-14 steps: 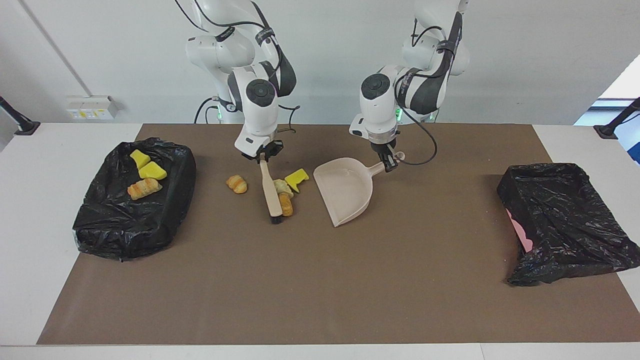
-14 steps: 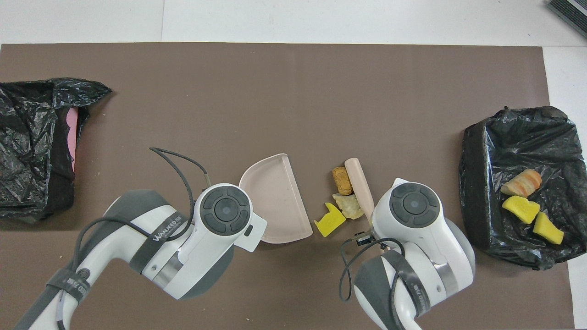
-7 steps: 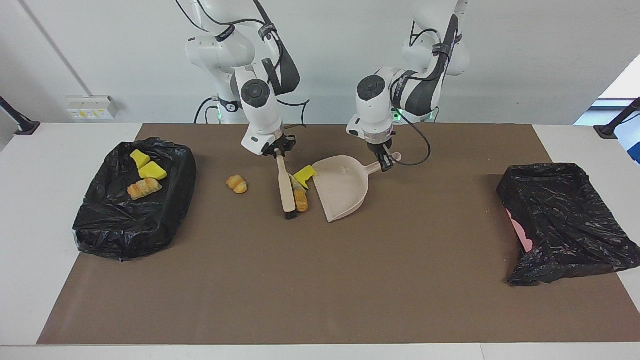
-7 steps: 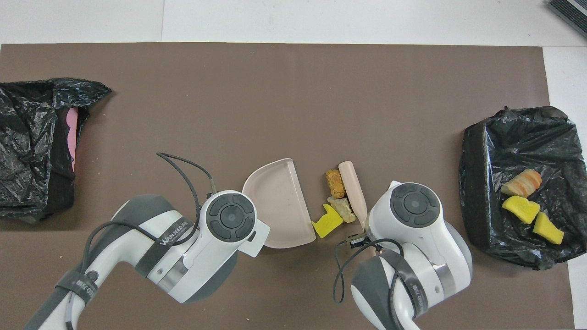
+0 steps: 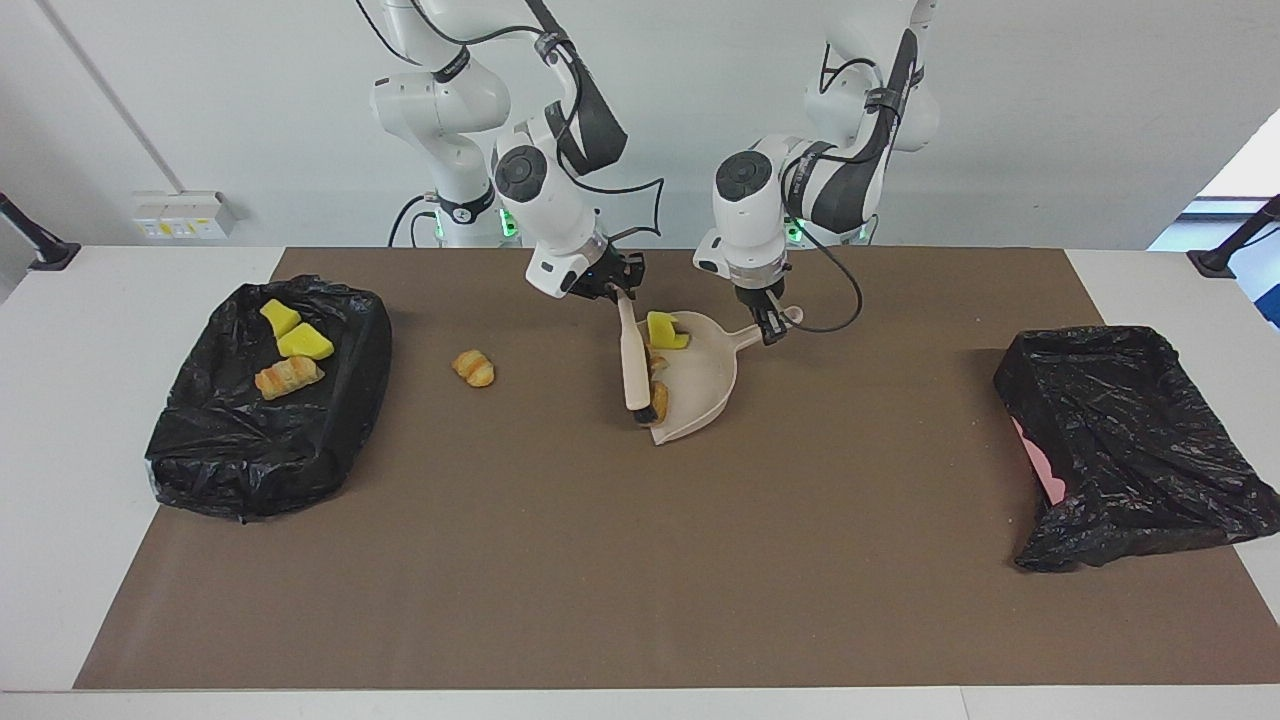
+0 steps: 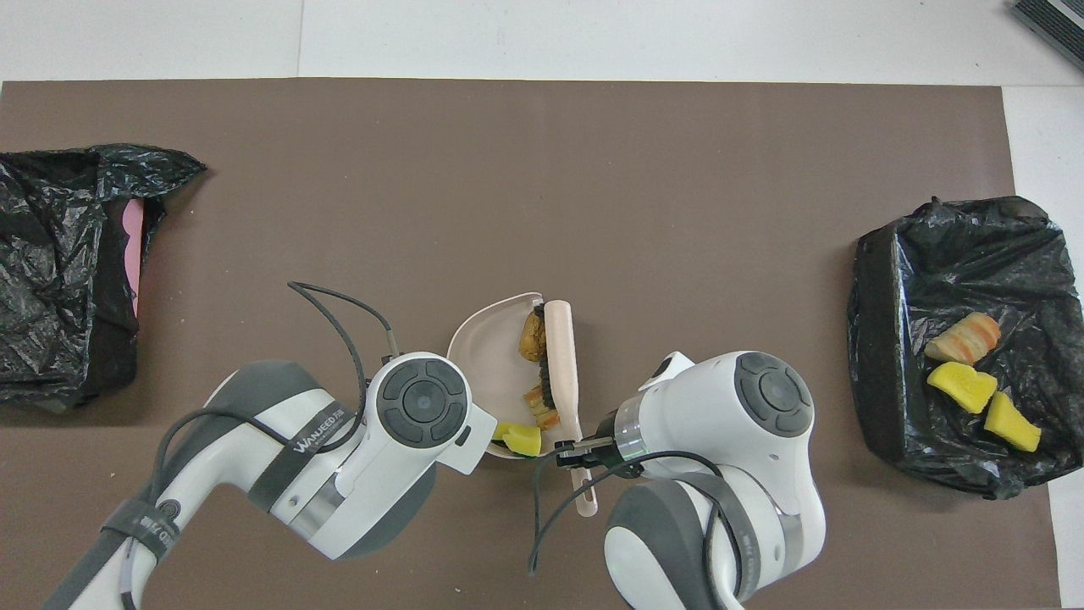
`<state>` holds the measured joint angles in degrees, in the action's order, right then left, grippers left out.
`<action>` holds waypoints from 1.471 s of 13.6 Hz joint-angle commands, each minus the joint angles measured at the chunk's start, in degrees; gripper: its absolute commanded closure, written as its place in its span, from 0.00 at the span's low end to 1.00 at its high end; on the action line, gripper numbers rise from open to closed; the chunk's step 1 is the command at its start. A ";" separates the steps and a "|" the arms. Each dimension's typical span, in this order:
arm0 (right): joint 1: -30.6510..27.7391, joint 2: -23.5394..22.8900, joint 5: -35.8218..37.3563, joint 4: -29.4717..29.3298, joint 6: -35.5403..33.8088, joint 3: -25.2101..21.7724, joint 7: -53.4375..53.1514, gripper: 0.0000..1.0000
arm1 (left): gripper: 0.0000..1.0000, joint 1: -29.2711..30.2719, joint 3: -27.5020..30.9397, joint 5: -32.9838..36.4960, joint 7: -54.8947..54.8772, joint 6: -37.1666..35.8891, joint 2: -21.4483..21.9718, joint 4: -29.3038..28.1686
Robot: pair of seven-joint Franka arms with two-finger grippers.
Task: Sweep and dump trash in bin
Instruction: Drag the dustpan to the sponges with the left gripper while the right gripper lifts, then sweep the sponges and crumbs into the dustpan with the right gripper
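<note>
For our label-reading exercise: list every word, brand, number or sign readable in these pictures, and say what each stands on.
"WANJEED", then small characters too blurred to read: on the strap around the left arm.
Lettering on the strap around the right arm: unreadable.
Nothing else carries text.

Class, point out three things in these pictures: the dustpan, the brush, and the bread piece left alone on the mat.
dustpan point(image 5: 705, 385): facing view, bare pan floor.
brush point(image 6: 561, 347): overhead view, middle of its back.
bread piece point(image 5: 474, 367): facing view, its middle.
</note>
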<state>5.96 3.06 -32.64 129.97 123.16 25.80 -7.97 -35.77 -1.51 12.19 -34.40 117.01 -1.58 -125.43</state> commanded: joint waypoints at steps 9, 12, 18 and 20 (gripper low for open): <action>-11.30 9.58 30.77 -2.02 -21.90 -0.83 -8.21 1.00 | 1.00 -0.35 0.46 1.17 -0.14 2.96 1.40 -2.01; -14.73 14.68 34.39 5.27 -22.34 -0.75 -8.12 1.00 | 1.00 -0.35 0.46 1.08 -0.23 2.96 1.40 -2.01; -17.65 19.00 35.28 17.22 -16.58 -0.40 -0.73 1.00 | 1.00 -0.27 0.46 1.17 -0.14 2.96 1.40 -2.01; -17.03 18.22 34.14 17.95 -14.62 -0.22 0.05 1.00 | 1.00 -0.27 0.46 1.17 -0.14 2.96 1.40 -2.01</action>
<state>-10.56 20.41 2.02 145.81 106.05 24.69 -10.00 -35.76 -1.47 12.19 -34.54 118.32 -1.58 -125.62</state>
